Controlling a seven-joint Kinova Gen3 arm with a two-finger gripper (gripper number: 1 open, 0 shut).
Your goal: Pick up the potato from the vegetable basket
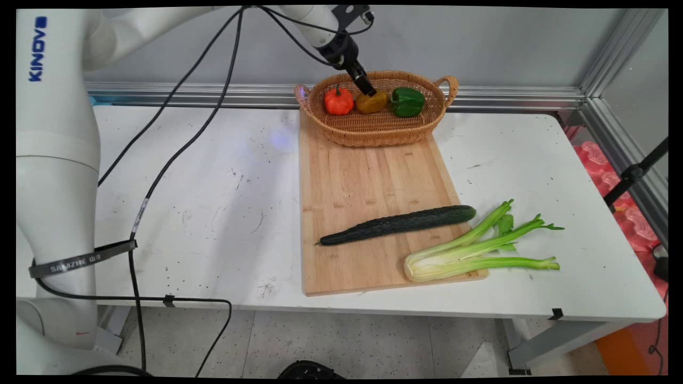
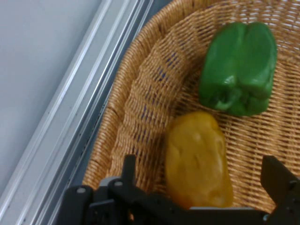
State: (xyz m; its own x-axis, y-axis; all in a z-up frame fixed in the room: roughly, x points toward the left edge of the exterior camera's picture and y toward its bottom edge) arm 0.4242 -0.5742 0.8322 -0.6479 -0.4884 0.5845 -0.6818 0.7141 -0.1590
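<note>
My gripper (image 1: 368, 90) reaches down into a wicker basket (image 1: 373, 134) at the back of the table. In the hand view the gripper (image 2: 204, 176) is open, and its two fingers stand either side of a yellow pepper (image 2: 197, 159) with a gap on each side. The yellow pepper (image 1: 373, 102) lies in the middle of the basket. A green pepper (image 1: 407, 101) lies to its right and a small orange pumpkin (image 1: 339, 101) to its left. The hand view shows the green pepper (image 2: 239, 70) just beyond the yellow one on the basket (image 2: 136, 103) floor.
The basket stands on the far end of a wooden cutting board (image 1: 368, 176). A long dark cucumber (image 1: 400, 224) lies across the board's near half. Celery (image 1: 475, 250) lies over its near right corner. Black cables (image 1: 176, 160) hang from the arm at the left.
</note>
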